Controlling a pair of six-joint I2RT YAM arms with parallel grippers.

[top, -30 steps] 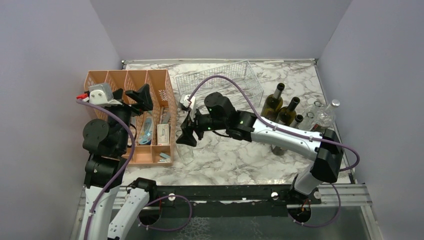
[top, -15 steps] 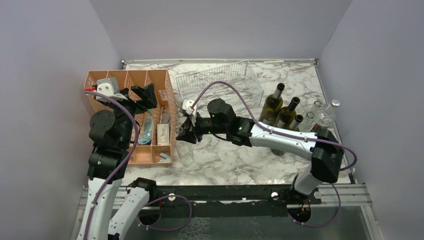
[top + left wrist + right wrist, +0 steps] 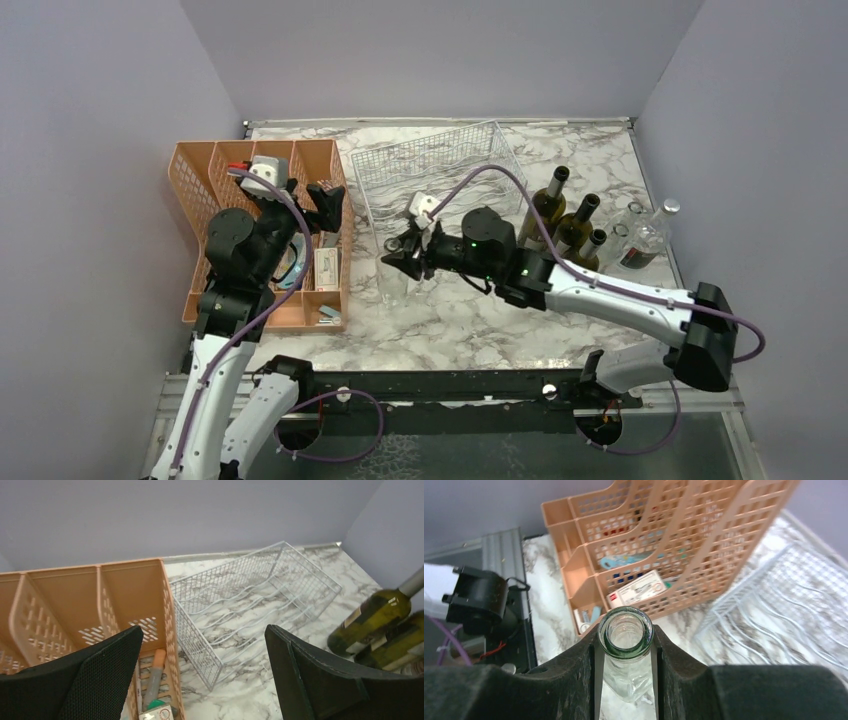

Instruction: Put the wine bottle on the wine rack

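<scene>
My right gripper (image 3: 626, 652) is shut on the neck of a clear glass wine bottle (image 3: 626, 630), just under its green-tinted rim. I look straight down into its open mouth. In the top view the right gripper (image 3: 402, 253) is just in front of the near left corner of the wine rack (image 3: 440, 170), a white wire box with wavy cradles. The rack holds no bottle and also shows in the left wrist view (image 3: 250, 592) and the right wrist view (image 3: 789, 605). My left gripper (image 3: 202, 635) is open and holds nothing. In the top view it (image 3: 325, 200) hovers over the organiser's right edge.
An orange mesh organiser (image 3: 195, 190) with small items stands left of the rack. Three dark green bottles (image 3: 545, 210) (image 3: 575, 228) and some clear bottles (image 3: 655, 228) stand upright to the right of the rack. The table's near edge rail (image 3: 450, 385) runs along the bottom.
The right gripper closed on the bottle's neck and carried it right, away from the organiser toward the rack's near corner. The left arm swung right, still open.
</scene>
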